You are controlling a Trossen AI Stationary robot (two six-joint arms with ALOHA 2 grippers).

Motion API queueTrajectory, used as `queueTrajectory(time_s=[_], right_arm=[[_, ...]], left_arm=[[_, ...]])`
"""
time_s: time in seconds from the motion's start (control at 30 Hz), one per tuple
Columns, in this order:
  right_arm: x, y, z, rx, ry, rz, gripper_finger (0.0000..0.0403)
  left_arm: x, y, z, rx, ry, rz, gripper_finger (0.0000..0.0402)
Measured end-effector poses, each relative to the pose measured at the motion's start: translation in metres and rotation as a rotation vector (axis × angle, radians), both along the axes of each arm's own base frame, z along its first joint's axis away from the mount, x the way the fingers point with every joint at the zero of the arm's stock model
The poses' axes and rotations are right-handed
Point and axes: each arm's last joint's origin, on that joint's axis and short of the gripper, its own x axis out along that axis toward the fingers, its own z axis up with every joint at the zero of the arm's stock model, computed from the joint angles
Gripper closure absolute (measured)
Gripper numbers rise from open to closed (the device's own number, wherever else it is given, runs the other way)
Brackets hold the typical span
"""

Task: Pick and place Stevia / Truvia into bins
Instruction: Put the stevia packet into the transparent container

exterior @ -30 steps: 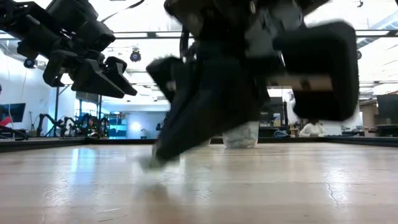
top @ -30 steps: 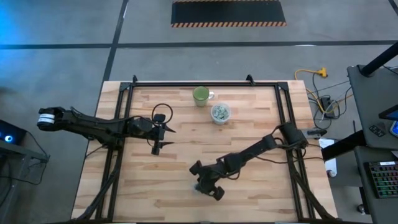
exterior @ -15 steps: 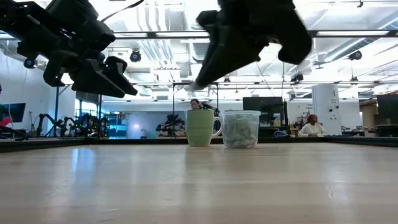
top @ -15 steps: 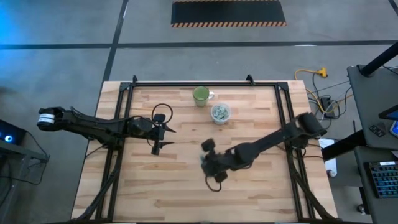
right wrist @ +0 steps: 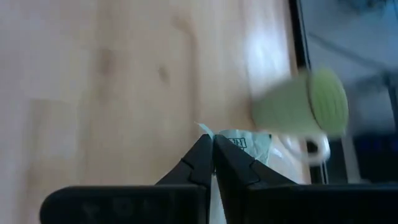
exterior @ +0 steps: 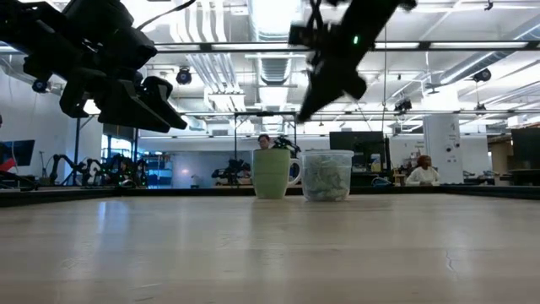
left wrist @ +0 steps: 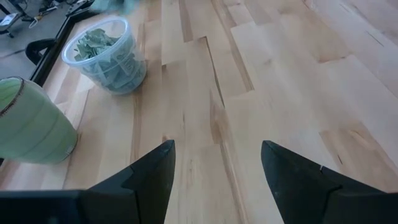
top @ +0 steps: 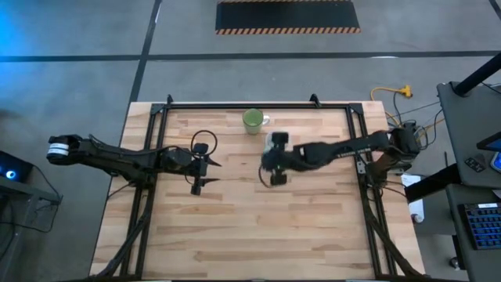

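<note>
My right gripper (top: 264, 160) hangs above the table, just near of the clear cup (exterior: 327, 175), and is shut on one pale green and white sachet (right wrist: 241, 144). The cup stands on its base at the far middle and holds several more sachets (left wrist: 102, 46). In the high view my right arm covers the cup. A green mug (top: 253, 120) stands beside it. My left gripper (left wrist: 214, 168) waits open over the table's left half, with nothing between its fingers. My right gripper pinches the sachet's edge (right wrist: 219, 139) between its two fingertips (right wrist: 202, 155). The rest of the sachet sticks out past the tips. The fingers slant downward toward the far left, and the sachet is lifted clear of the table.
The green mug (exterior: 272, 173) stands right beside the cup on its left, its handle toward the cup. A black metal frame (top: 258, 103) runs along the table's far edge and sides. Bare wood (top: 258, 227) fills the near half.
My right gripper has risen from the tabletop near the front edge and swung toward the far edge, up to the cup, rolling and tipping as it went. It has stayed shut, with the sachet lifted clear.
</note>
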Motion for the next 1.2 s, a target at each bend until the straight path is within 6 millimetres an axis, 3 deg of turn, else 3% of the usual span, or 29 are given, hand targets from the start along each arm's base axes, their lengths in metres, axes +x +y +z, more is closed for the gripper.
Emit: queueTrajectory(time_s=[0.13,0.3,0.67,1.2], right_arm=[[-0.007,-0.029,-0.013,0.018,0.024,-0.111,0.0394],[-0.013,-0.049,-0.027,0.034,0.030,-0.178,0.0394],[-0.015,-0.071,-0.030,0.075,-0.008,-0.180,0.0394],[-0.025,-0.102,-0.039,0.299,-0.023,-0.182,0.0394]], left_arm=[[0.000,0.000,0.000,0.000,0.001,0.000,0.0180],[0.000,0.000,0.000,0.001,-0.001,0.000,0.0180],[0.000,0.000,0.000,0.023,-0.002,-0.002,0.0180],[0.001,0.001,0.002,0.071,-0.015,0.003,0.0180]])
